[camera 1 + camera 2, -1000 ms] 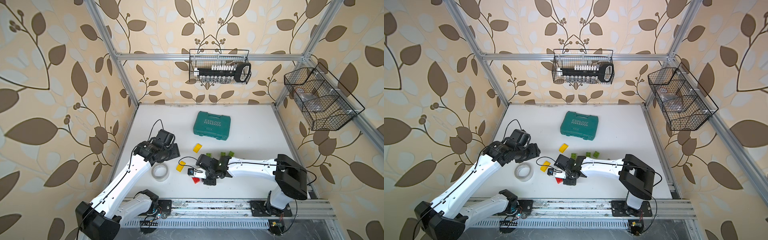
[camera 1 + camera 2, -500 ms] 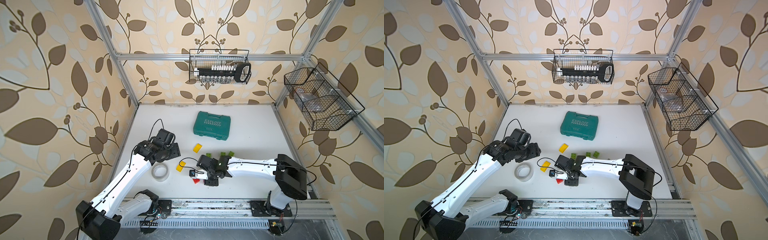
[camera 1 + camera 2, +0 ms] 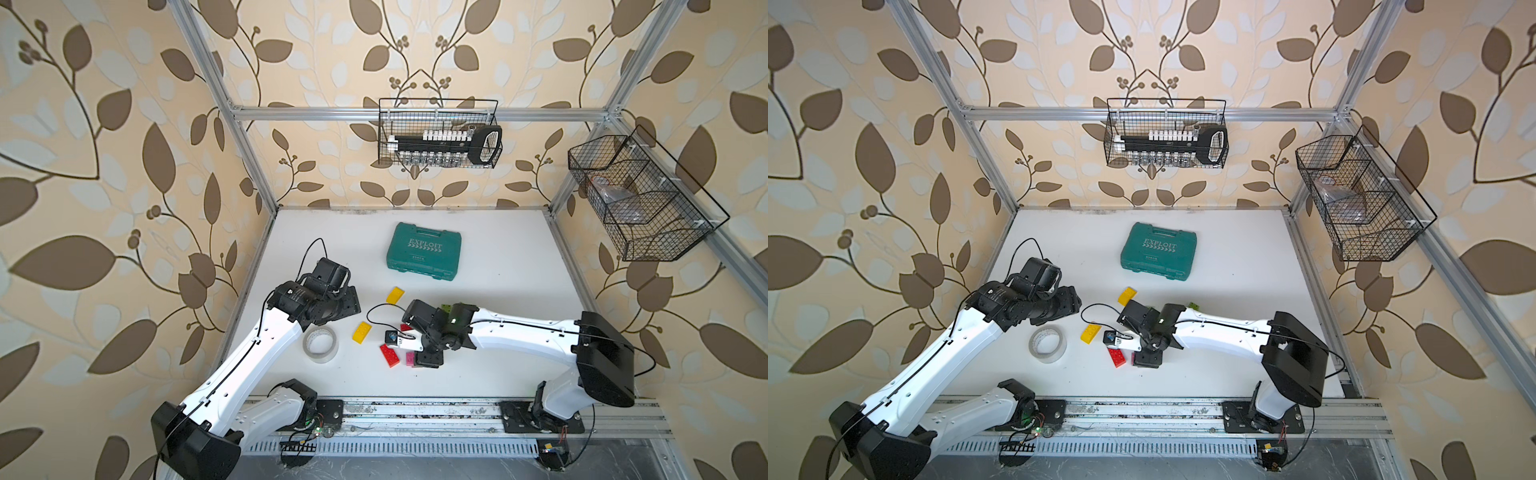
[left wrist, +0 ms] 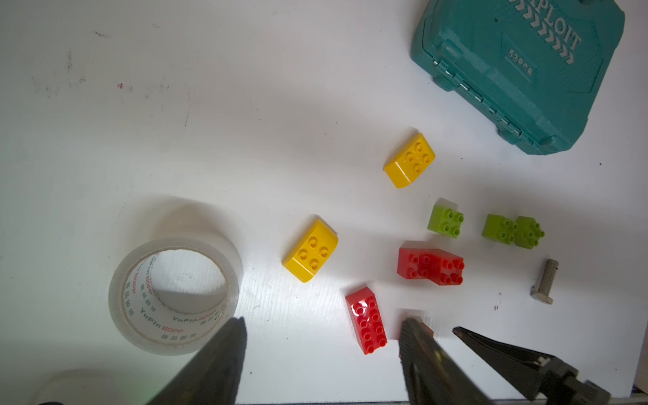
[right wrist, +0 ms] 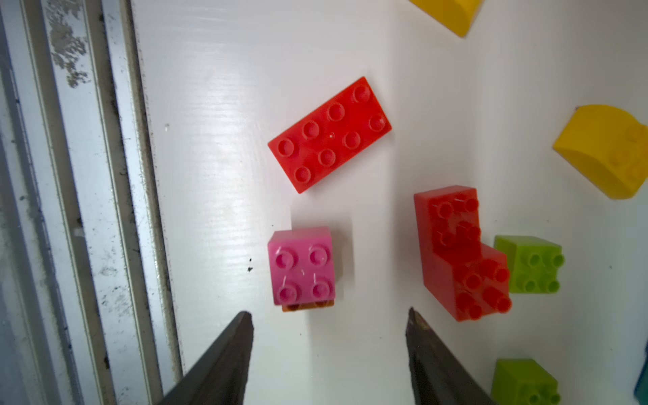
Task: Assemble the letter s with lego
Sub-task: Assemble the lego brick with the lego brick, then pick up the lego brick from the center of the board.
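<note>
We find the right fingers [image 5: 224, 357] released, spread wide just short of the pink brick [image 5: 301, 264]. That brick sits on a brown brick [image 5: 308, 306] near the front edge of the surface [image 5: 217, 140]. The long red brick [image 5: 329, 135] lies flat just beside it, the red stepped stack [image 5: 456, 252] near. The left fingers [image 4: 217, 361] are released, grasping nothing.

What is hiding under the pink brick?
A brownish-orange brick sits under the pink brick. Only a thin edge of it peeks out in the right wrist view. The pink one covers the rest, so its full shape cannot be seen.
</note>
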You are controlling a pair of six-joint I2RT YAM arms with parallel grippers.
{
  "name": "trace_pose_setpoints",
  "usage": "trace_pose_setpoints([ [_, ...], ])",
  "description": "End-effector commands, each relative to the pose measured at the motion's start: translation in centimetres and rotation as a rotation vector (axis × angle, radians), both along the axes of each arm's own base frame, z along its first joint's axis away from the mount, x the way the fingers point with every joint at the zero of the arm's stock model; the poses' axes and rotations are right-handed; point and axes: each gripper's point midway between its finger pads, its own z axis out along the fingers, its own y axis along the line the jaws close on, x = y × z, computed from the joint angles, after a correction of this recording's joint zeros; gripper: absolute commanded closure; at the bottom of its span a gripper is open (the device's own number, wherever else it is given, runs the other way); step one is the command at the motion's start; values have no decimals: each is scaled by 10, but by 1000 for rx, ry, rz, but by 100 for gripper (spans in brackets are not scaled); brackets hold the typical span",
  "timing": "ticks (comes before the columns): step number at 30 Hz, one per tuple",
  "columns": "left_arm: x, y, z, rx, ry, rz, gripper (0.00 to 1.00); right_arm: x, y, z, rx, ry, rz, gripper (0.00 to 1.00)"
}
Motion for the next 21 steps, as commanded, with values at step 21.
trace_pose_setpoints([
  [21, 15, -7, 5, -16, -21, -17, 29, -10, 4, -38, 73, 48, 41, 38],
])
